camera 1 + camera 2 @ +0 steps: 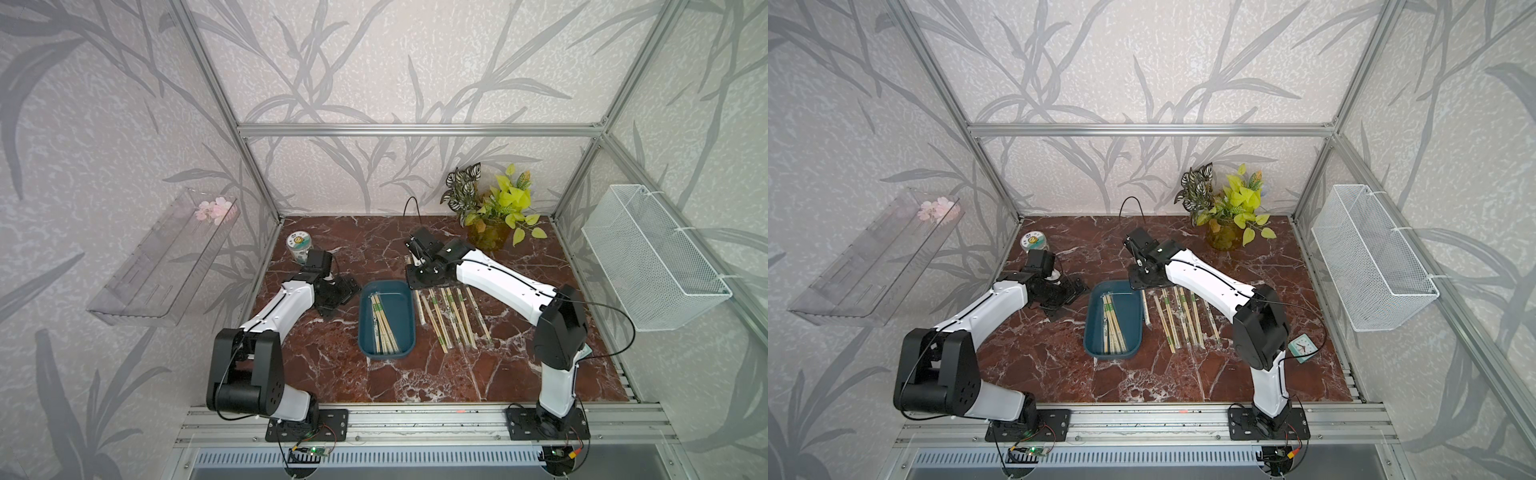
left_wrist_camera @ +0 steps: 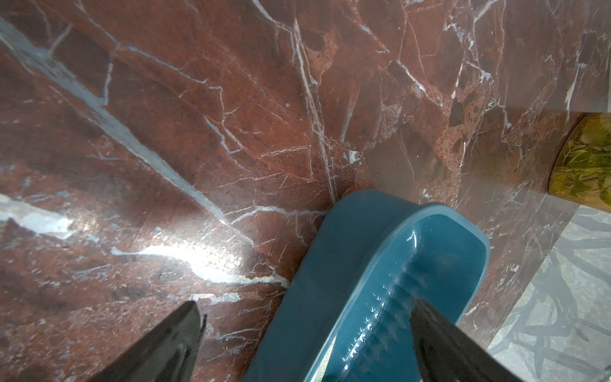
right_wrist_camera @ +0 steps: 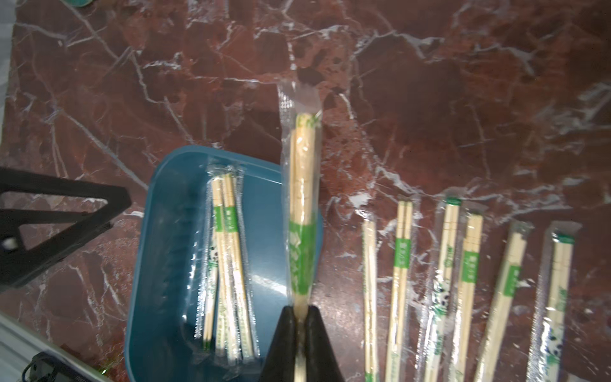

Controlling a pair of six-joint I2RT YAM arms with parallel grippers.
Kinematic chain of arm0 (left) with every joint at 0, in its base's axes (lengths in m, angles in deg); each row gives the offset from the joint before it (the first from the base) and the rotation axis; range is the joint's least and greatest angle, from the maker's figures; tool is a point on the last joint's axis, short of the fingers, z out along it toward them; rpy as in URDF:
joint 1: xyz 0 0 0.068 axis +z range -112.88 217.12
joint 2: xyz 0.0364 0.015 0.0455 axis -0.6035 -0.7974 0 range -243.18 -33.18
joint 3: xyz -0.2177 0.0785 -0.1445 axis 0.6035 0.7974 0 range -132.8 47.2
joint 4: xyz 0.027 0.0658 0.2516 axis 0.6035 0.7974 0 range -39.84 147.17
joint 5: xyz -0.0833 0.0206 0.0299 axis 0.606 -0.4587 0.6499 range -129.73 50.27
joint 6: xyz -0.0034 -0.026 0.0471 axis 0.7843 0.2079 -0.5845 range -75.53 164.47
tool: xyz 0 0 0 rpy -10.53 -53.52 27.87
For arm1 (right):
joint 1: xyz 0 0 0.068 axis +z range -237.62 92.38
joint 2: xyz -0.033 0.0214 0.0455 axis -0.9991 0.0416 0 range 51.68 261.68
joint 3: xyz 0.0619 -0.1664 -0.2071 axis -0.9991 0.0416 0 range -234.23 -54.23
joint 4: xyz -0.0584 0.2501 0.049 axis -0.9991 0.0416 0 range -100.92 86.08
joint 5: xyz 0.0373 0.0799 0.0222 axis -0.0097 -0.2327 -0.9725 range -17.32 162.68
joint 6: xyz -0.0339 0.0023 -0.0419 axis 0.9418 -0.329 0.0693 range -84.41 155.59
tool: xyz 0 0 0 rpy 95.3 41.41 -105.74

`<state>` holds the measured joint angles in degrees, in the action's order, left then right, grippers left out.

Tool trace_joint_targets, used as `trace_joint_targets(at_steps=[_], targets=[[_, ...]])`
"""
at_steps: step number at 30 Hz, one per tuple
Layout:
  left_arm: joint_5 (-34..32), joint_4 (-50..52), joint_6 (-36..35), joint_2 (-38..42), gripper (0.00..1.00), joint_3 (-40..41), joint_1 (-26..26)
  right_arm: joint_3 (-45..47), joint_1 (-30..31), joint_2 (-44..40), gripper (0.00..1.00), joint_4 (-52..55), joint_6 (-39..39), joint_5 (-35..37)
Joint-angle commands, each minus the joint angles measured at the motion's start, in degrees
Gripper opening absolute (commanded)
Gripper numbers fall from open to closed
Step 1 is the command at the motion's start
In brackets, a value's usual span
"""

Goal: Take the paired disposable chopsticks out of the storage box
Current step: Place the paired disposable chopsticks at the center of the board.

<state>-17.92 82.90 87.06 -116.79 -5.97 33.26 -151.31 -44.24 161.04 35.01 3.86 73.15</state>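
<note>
- Right hand (image 3: 301, 316) clamped on one wrapped chopstick pair (image 3: 302, 198) — by storage box (image 3: 158, 264) rim
- Left hand (image 2: 305, 302) open, just left of box
- Bundle of pairs (image 1: 382, 324) in box — row of six (image 1: 449, 320) on surface (image 1: 332, 374) beside it

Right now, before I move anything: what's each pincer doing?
Left pincer: open, just left of the teal storage box, gripping nothing.
Right pincer: shut on one wrapped chopstick pair.
</note>
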Motion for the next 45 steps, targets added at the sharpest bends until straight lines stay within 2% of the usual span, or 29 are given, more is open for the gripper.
trace_joint_targets(at_steps=[1,9,14,24,30,35,45], targets=[[0.3,0.21,-0.19,1.78,0.99,1.22,0.19,5.66,-1.61,-2.62,0.04,-3.16,0.35,-0.92],[0.65,-0.87,1.36,2.62,0.99,2.38,-0.11,15.87,-2.03,-2.34,0.04,-8.84,0.68,-6.04],[0.45,-0.91,1.75,2.77,0.99,2.43,-0.52,18.56,-1.65,-0.14,0.05,-11.02,-0.01,-7.74],[-0.09,-0.96,2.41,2.81,0.99,2.33,-1.33,18.77,-0.31,2.82,0.08,-11.29,0.08,-7.69],[-0.13,-0.89,2.64,2.32,0.99,1.84,-1.66,18.32,-0.2,4.08,0.14,-10.83,0.43,-7.44],[-0.12,-0.78,2.46,1.8,0.99,1.29,-1.73,17.76,-0.18,4.2,0.23,-10.33,0.52,-6.97],[-0.09,-0.23,1.64,0.95,0.99,0.12,-1.78,14.89,-0.21,2.09,0.24,-8.06,0.88,-5.83]])
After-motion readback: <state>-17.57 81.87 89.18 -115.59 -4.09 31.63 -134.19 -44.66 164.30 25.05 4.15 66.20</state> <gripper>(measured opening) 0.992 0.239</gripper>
